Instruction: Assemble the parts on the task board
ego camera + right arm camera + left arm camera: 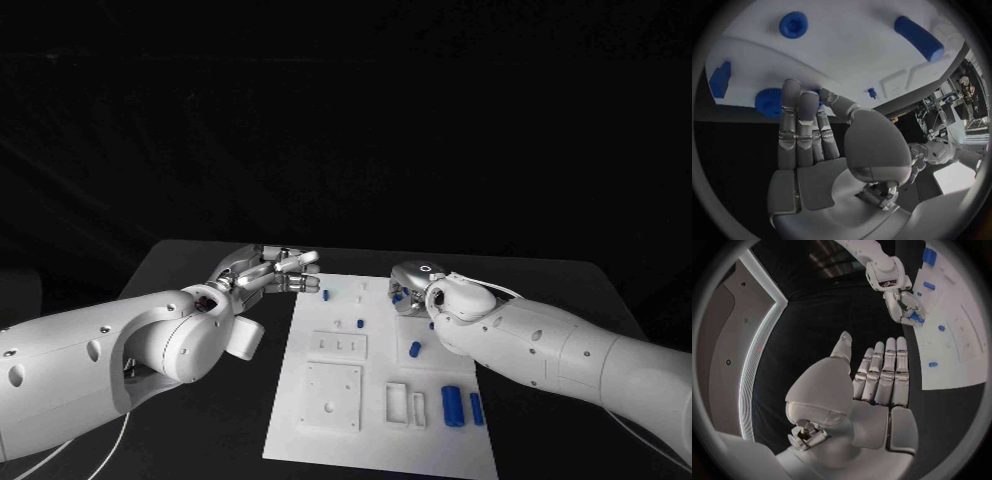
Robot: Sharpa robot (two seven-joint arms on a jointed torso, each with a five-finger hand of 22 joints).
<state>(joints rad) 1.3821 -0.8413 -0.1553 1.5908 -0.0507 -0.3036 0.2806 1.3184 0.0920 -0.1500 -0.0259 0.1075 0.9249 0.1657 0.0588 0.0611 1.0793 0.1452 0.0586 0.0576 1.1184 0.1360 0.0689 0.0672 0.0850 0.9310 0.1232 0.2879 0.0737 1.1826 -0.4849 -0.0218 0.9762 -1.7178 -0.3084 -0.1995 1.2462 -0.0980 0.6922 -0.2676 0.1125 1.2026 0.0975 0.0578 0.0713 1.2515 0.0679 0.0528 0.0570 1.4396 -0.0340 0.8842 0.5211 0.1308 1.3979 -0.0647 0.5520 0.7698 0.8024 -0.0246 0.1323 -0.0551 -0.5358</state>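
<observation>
Currently the flat white rectangular task board [325,420] lies in the middle of the black table [577,280], carrying small blue plastic parts: two blue cylinders [454,405] lying on their sides near its near right corner, a short blue peg [415,349] at mid-board, and smaller blue pieces [327,295] along its far edge. At the board's far left corner the silver left hand [274,272] hovers above the table with fingers extended side by side and nothing held. Over the far right edge, the silver right hand [414,288] reaches down with fingers curled toward the thumb, their tips touching or just beside a round blue ribbed part [769,102]; whether it grips that part cannot be determined.
</observation>
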